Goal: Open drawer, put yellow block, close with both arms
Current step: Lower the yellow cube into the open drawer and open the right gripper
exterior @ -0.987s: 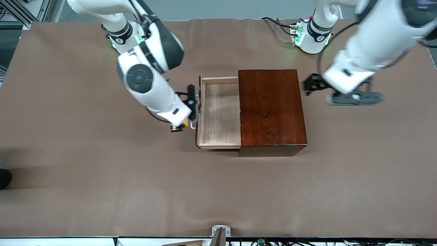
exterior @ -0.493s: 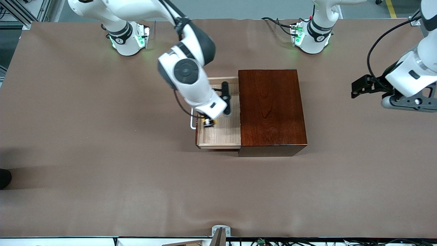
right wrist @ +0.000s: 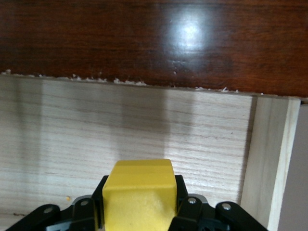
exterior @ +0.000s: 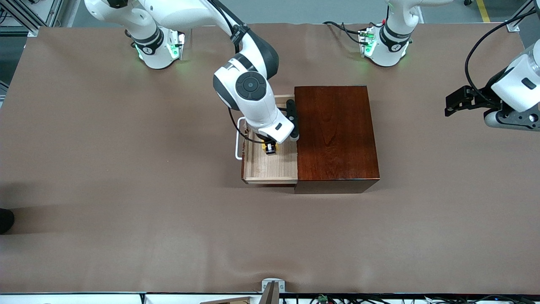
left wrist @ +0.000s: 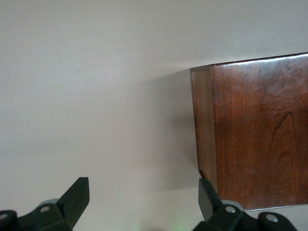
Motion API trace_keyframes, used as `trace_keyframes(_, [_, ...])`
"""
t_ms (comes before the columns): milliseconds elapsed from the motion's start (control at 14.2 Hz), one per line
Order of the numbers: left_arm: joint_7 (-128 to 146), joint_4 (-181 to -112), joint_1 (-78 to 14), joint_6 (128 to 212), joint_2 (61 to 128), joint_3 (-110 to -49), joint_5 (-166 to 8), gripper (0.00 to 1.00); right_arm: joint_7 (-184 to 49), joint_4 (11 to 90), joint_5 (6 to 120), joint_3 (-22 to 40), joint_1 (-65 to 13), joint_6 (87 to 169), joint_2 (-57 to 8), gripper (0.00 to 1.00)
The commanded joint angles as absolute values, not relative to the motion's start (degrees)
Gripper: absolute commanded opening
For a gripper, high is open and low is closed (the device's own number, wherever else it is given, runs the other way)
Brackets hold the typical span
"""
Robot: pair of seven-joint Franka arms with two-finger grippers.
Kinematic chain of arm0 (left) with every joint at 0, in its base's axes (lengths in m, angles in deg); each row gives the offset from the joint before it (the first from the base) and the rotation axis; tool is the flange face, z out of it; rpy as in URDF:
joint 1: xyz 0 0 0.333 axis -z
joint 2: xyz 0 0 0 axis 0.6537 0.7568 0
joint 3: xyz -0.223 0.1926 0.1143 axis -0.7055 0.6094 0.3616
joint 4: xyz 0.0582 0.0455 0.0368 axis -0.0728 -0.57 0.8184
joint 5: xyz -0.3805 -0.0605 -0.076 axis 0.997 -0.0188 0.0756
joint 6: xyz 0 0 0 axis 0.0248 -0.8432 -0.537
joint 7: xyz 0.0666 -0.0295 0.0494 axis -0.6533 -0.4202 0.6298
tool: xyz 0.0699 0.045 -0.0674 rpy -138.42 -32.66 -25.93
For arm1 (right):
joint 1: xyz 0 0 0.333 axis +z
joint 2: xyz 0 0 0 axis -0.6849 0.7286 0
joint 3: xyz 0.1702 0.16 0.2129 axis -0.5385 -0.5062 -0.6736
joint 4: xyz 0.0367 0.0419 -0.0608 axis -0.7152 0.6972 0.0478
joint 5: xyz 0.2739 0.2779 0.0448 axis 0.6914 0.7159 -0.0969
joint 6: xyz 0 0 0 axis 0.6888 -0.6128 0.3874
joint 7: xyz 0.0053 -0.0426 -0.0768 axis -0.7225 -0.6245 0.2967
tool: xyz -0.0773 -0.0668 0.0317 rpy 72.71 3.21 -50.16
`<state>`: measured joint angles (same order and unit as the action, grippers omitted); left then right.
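A: Nearest the front camera, the bare brown table; on it the dark reddish-brown wooden box with the drawer pulled out toward the right arm's end of the table; light-wood tray floor exposed; white U-shaped handle on the drawer's front panel

B: Yellow block?

A: Held in the right gripper, over the open tray near its middle; whether it touches the tray floor cannot be told; right wrist view shows the cube clamped between the two black fingers, tray floor beneath, glossy box edge above the tray

B: So the right gripper is closed on the block?

A: Yes, narrow, pinched on the cube's two sides; right arm reaches down from its base over the drawer

B: Left side?

A: Left gripper up in the air over bare table at the left arm's end, well apart from the box; left wrist view shows its fingers spread wide with nothing between them, one corner of the box in sight; left arm waits
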<state>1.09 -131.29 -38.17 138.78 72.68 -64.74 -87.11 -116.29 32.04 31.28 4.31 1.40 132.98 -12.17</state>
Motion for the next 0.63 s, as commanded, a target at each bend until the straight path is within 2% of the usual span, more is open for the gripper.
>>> trace_keyframes(0, [0.41, -132.52, -38.10, 138.51, 71.35, -64.72, -88.10, 1.00, -114.21, 31.74, 30.06, 4.94, 2.56, 132.97, -11.44, 0.00])
trace_keyframes(564, [3.49, -132.35, -38.18, 138.86, 71.44, -64.72, -87.31, 1.00, -111.31, 35.08, 29.70, 5.03, 3.88, 134.90, -11.36, 0.00])
